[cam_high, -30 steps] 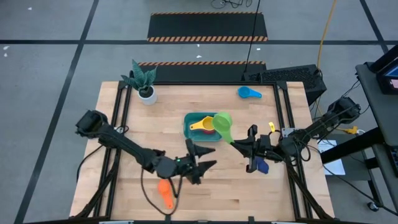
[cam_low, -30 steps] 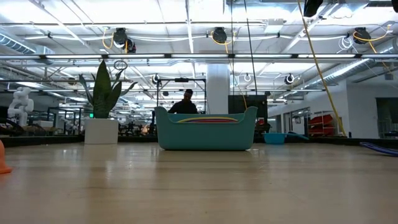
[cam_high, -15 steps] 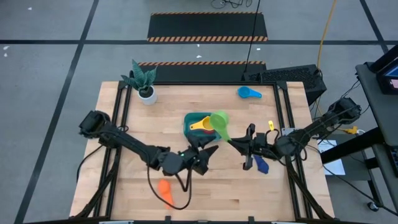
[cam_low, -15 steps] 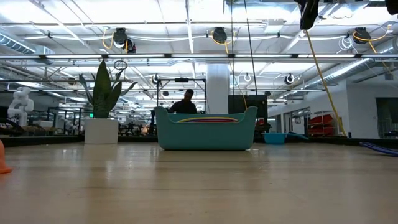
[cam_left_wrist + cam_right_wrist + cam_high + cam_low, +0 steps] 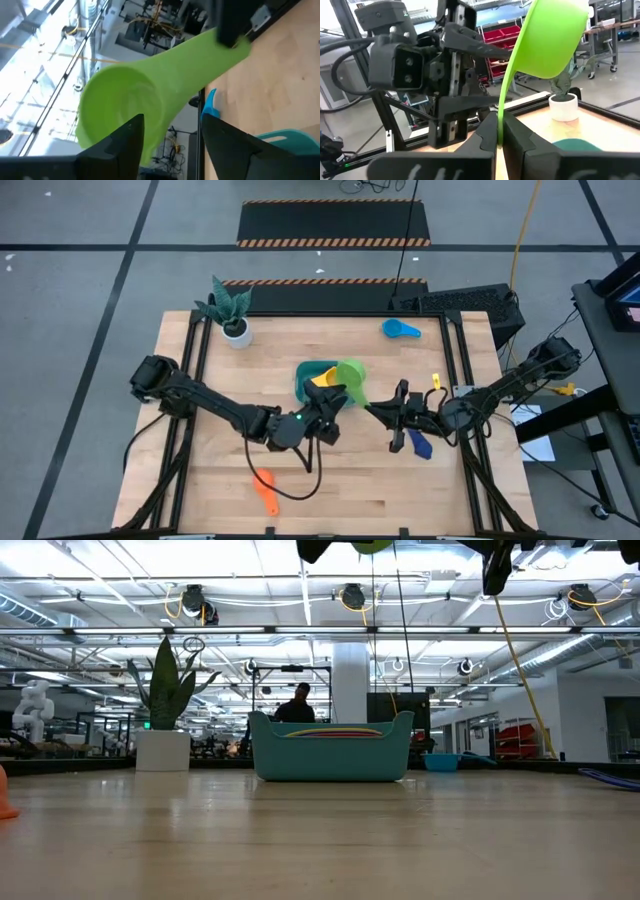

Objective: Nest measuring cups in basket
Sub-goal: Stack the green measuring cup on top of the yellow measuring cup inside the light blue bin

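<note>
My right gripper [image 5: 372,408] is shut on the green measuring cup [image 5: 351,378], which hangs in the air over the right end of the teal basket [image 5: 308,376]. A yellow cup [image 5: 322,382] lies inside the basket. My left gripper [image 5: 335,402] is open just near of the basket. In the left wrist view its two fingers stand on either side of the green cup's bowl [image 5: 122,110]; I see no touch. The orange cup [image 5: 265,491], the dark blue cup [image 5: 420,445] and the light blue cup [image 5: 401,330] lie on the table. My right gripper pinches the green cup's flat handle [image 5: 501,102] near its free end between its two fingers. It comes about level from the table's right side. The cup is lifted clear, with its bowl [image 5: 552,35] out beyond the fingertips and the handle along the fingers.
A white pot with a green plant [image 5: 233,320] stands at the far left corner. In the low view the basket [image 5: 330,755] stands mid-table, with a person in the room behind it. Bare wood lies between the orange cup and the dark blue cup.
My left gripper has moved from beside the orange cup toward the far side, to the green cup by the basket, staying open. The orange cup stays on the table. My right gripper has held the green cup nearly still, over the basket's right end.
</note>
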{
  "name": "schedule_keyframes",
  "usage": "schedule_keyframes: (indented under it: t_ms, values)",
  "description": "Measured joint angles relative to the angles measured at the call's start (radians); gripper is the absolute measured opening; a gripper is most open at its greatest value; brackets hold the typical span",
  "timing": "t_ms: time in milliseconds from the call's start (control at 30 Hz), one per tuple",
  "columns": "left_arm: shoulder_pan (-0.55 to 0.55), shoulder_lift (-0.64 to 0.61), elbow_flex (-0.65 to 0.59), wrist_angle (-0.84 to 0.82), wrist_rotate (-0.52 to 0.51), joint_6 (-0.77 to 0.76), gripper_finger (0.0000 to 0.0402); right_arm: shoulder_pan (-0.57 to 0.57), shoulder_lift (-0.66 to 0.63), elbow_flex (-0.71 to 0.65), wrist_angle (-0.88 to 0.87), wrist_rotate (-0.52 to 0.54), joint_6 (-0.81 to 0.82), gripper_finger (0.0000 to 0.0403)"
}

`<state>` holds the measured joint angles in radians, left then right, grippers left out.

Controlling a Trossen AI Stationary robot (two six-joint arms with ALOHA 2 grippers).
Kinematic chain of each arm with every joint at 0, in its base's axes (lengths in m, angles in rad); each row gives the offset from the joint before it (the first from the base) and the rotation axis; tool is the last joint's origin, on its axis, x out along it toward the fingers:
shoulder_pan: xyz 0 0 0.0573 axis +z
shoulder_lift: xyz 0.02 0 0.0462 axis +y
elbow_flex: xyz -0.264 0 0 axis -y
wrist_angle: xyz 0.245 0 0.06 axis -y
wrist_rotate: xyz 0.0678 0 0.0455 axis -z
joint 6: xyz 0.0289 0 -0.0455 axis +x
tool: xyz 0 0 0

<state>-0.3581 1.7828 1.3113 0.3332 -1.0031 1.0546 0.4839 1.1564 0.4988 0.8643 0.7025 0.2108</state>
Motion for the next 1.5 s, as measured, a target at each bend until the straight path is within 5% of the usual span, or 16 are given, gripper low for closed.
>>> schedule_keyframes:
  t_ms: [567, 733, 933, 1200, 1367, 1500]
  values:
    - [0.041, 0.0, -0.001, -0.108, 0.036, 0.04, 0.0016, 0.0, -0.001, 0.001, -0.025, -0.022, 0.041, 0.0002]
    - [0.024, 0.001, -0.003, -0.099, 0.034, 0.093, 0.0018, 0.0, -0.003, 0.002, -0.024, -0.077, 0.033, 0.0014]
    - [0.014, 0.0, -0.001, -0.088, 0.055, 0.033, 0.0008, 0.005, -0.022, 0.001, -0.072, -0.175, 0.013, 0.0075]
    - [0.019, -0.017, 0.0, -0.131, 0.435, -0.05, 0.0007, 0.012, -0.13, 0.001, -0.182, -0.416, 0.016, 0.0152]
    - [0.015, -0.051, 0.0, -0.202, 0.691, -0.088, 0.001, 0.045, -0.236, 0.001, -0.316, -0.549, 0.077, 0.0164]
    - [0.017, -0.074, 0.0, -0.208, 0.986, -0.126, 0.0008, 0.076, -0.296, 0.0, -0.402, -0.559, 0.076, 0.0161]
